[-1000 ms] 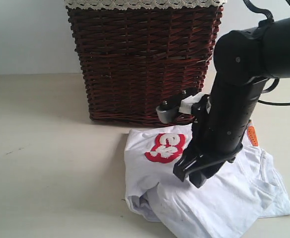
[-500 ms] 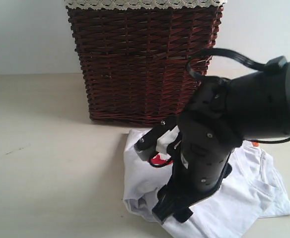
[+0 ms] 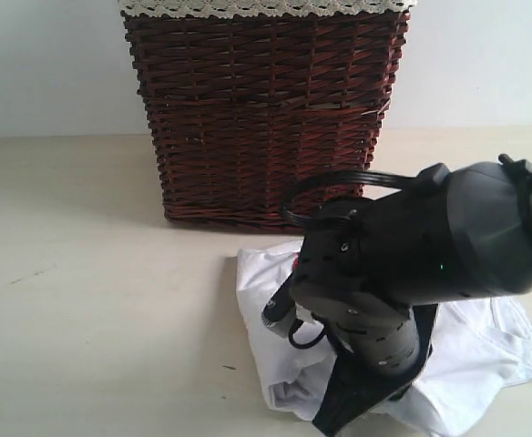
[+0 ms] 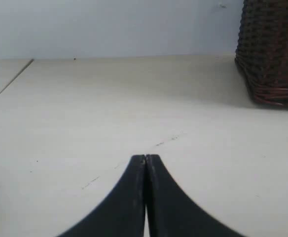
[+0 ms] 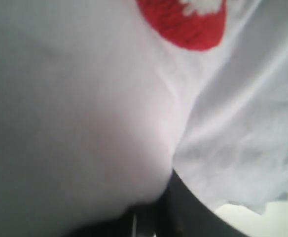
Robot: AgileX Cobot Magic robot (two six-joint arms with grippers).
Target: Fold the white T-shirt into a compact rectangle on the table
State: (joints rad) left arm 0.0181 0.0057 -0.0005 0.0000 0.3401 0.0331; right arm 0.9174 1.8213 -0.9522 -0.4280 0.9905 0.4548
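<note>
Though the right arm (image 3: pixel 421 255) bows onto the T-shirt (image 3: pixel 259 305), whether right fingers (image 5: pixel 183 210) grip is unclear; left fingers (image 4: pixel 129 197) clenched.

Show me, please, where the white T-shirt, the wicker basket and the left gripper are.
white T-shirt (image 3: pixel 264 328): exterior view, crumpled left part.
wicker basket (image 3: pixel 257 118): exterior view, front wall.
left gripper (image 4: pixel 146 157): left wrist view, where fingertips meet.

The right arm (image 3: pixel 412 264) hides most of the shirt (image 3: pixel 257 319). Blurred cloth covers the right fingers (image 5: pixel 183 212), so their grip cannot be told. The basket (image 3: pixel 257 109) is cut off at the top.
</note>
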